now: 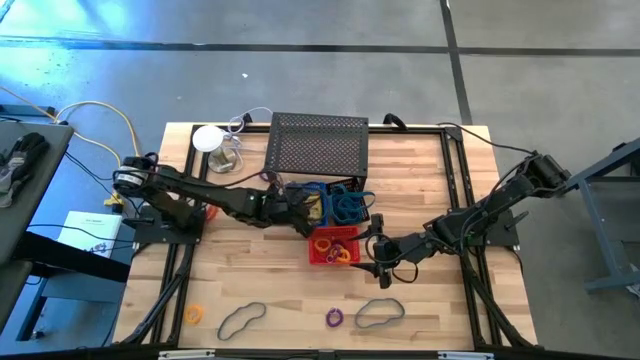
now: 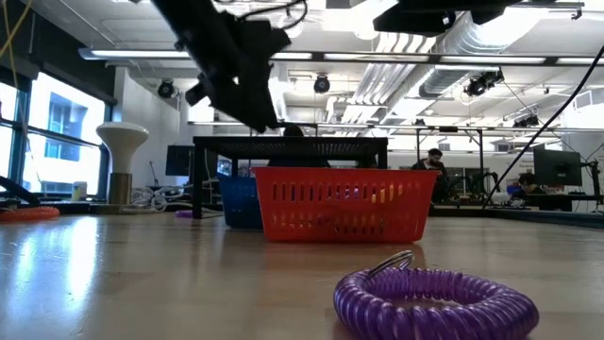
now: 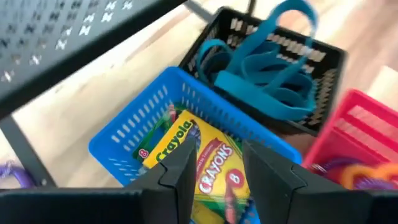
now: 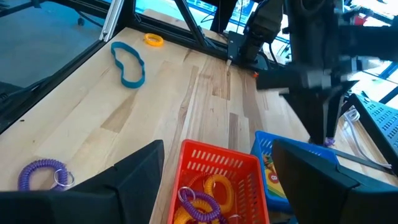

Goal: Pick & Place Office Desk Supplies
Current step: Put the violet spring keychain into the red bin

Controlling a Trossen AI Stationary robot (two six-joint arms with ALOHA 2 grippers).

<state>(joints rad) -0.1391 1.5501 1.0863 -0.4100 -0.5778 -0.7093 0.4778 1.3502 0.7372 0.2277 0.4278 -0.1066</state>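
1. The left claw (image 3: 214, 180) hangs over the blue bin (image 3: 134, 134), fingers apart, holding nothing.
2. A yellow crayon box (image 3: 208, 165) lies inside that bin.
3. The right claw (image 1: 380, 262) hovers spread beside the red bin (image 1: 335, 245) of coiled rings (image 4: 202, 193).

**Colours on the Desk**

A yellow crayon box (image 3: 198, 163) with green and red lettering is lying in the blue slotted bin (image 3: 134, 127). Teal looped bands (image 3: 267, 68) are filling the black bin (image 3: 323, 53). The red bin (image 4: 211, 163) is showing orange and purple coiled rings (image 4: 208, 193). A purple coil (image 2: 429, 300) and a small orange ring (image 1: 193, 314) are sitting on the pale wood table (image 1: 270, 275). The mesh rack (image 1: 318, 145) is showing dotted black.
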